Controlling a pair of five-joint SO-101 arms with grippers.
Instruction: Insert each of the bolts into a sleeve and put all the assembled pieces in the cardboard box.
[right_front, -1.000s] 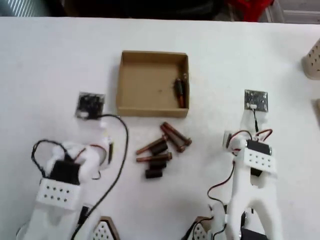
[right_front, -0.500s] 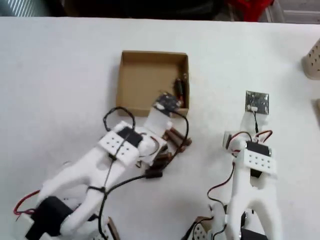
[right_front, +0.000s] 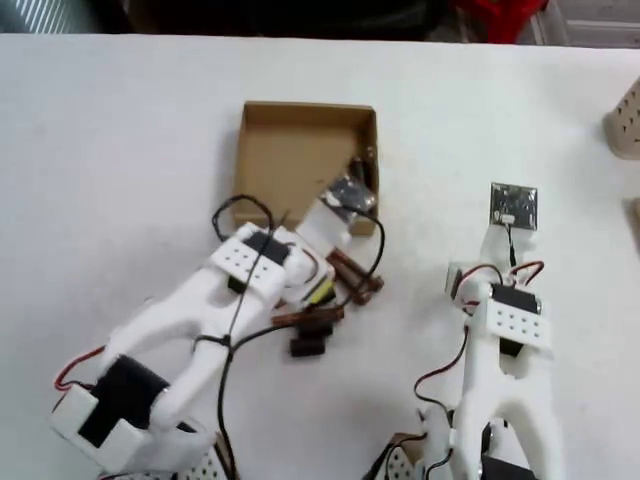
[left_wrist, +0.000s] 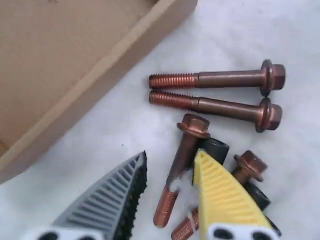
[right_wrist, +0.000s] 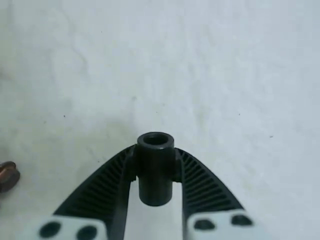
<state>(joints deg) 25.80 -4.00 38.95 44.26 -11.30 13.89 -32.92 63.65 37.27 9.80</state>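
Several copper bolts and black sleeves lie in a loose pile in front of the cardboard box (right_front: 300, 215). My left gripper (left_wrist: 171, 155) is open just above the pile, with one bolt (left_wrist: 184, 150) lying between its grey and yellow fingers. Two more bolts (left_wrist: 220, 79) lie side by side beyond it, near the box wall (left_wrist: 95, 67). A black sleeve (left_wrist: 216, 148) rests against the straddled bolt. One assembled piece (right_front: 360, 180) lies inside the box at its right side. My right gripper (right_wrist: 155, 160) is shut on an upright black sleeve (right_wrist: 155, 172), low over bare table.
The right arm (right_front: 510, 320) stands well to the right of the pile. A loose black sleeve (right_front: 308, 346) lies at the near side of the pile. A beige object (right_front: 626, 122) sits at the table's right edge. The left arm's cable (right_front: 240, 330) trails over the table.
The left arm has swung from the table's left side across to the pile and settled its open fingers around a bolt. The right arm has kept still with its sleeve.
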